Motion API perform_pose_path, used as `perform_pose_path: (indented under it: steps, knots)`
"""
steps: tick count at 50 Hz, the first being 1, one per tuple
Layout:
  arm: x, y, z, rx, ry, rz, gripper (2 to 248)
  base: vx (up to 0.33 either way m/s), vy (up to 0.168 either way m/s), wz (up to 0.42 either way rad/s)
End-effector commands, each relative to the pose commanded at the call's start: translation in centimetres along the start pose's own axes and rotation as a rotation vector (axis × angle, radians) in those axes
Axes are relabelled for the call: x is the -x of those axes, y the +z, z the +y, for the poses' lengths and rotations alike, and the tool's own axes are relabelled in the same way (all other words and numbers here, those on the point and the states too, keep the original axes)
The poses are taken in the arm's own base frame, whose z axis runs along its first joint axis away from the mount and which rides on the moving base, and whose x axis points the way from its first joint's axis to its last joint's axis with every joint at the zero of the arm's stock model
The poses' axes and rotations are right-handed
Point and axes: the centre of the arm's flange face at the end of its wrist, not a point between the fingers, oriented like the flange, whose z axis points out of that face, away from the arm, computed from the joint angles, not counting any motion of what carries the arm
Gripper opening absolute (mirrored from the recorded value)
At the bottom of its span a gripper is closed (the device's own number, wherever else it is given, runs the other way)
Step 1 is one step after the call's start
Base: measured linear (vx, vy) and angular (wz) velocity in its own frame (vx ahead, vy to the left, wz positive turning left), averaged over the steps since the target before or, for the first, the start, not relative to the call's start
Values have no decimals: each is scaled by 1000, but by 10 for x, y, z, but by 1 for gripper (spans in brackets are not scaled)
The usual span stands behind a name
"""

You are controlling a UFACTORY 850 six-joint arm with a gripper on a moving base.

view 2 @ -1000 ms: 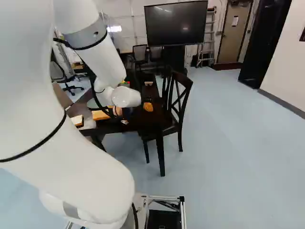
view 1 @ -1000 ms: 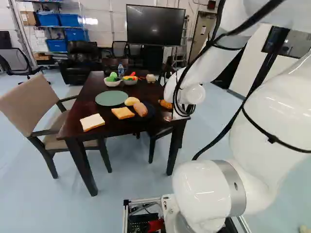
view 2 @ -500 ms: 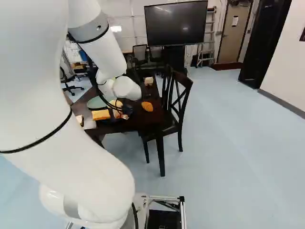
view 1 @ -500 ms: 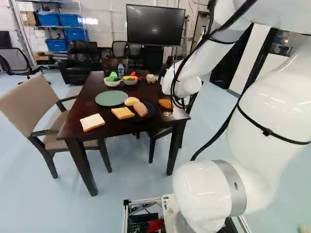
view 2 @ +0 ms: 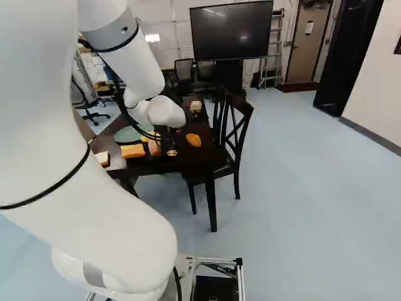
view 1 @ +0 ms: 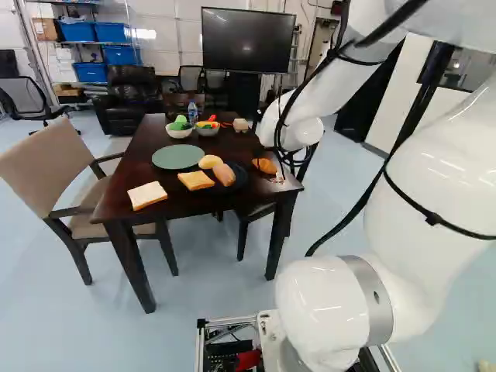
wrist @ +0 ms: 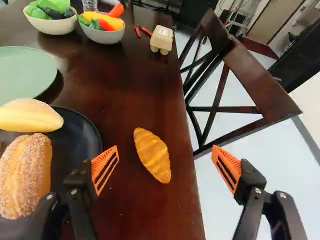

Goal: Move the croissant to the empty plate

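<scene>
We think we are in a robot lab. We see a big shiny white robot arm and a smooth pale blue floor. By the white panelled wall we see a wide flat black screen, a tall silver metal ladder, black office chairs with wheels and blue plastic bins on shelves.

White arm, grey bands, black cables, 2 orange pads

Golden croissant lies apart from empty green plate.
</scene>
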Motion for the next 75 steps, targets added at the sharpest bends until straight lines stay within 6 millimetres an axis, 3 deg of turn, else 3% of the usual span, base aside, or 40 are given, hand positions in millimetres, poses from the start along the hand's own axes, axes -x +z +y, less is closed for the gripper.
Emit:
perform_pose_path:
  steps: [36, 55, 75]
  knots:
    - [-30, 52, 1, -38, 3, -64, 247, 0, 0, 0]
    - [-22, 54, -5, -92, -17, -186, 247, 0, 0, 0]
    - [-28, 56, 1, -83, -11, -183, 247, 0, 0, 0]
